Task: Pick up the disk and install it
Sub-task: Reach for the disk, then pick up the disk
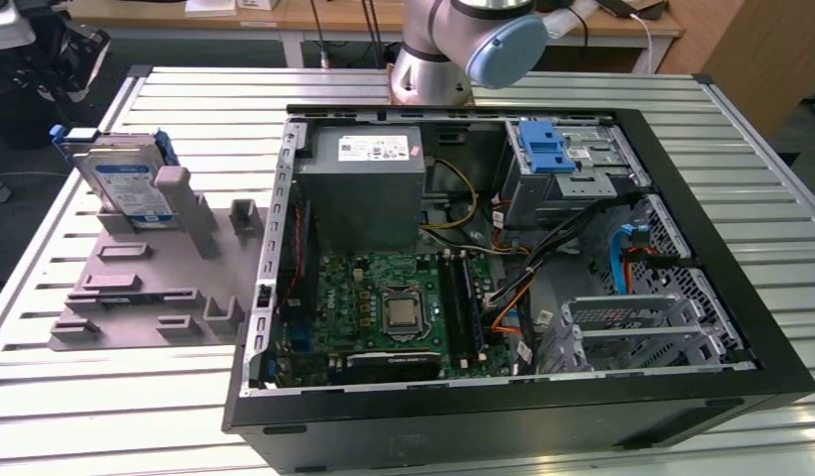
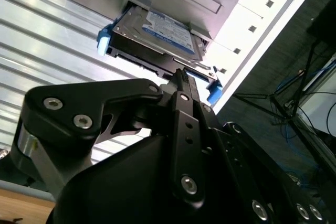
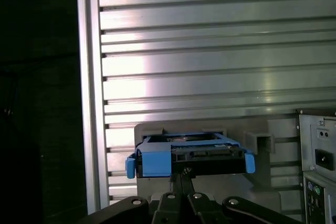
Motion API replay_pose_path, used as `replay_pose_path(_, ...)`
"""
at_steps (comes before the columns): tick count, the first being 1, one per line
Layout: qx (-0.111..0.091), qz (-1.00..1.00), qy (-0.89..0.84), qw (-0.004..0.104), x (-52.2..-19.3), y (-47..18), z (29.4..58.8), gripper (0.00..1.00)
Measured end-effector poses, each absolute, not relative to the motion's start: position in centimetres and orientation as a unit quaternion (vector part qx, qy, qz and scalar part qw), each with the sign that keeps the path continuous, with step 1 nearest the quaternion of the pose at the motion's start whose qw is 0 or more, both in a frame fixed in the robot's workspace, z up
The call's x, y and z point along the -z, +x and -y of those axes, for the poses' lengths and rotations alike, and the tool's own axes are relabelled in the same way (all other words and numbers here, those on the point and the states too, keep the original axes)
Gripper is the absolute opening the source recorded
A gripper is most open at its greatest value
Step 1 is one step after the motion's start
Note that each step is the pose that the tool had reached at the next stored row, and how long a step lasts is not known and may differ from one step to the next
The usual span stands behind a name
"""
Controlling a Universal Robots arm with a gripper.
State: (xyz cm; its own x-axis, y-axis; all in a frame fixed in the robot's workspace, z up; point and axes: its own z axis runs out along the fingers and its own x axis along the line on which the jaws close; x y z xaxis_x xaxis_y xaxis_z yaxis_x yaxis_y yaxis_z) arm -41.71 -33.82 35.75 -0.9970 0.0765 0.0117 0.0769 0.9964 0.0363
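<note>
disk (image 1: 123,183) stands on edge in the grey stand (image 1: 143,288), exterior view's left, not installed. end effector (image 3: 184,173) closed together, empty, facing its edge. we judge a square, centred grip safest.

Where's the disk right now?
The disk stands upright in the grey fixture on the exterior view's left, on the slatted table, outside the open computer case.

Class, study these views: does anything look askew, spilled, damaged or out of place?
Nothing stands out. The disk stands on edge in the grey holder beside the open computer case; nothing looks spilled or broken.
</note>
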Motion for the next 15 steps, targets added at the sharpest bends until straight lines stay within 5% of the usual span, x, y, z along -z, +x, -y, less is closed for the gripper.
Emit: replay_pose_path(15, 0.018, 0.999, -0.036, 0.005, -35.76, -41.88, 33.82, 0.11)
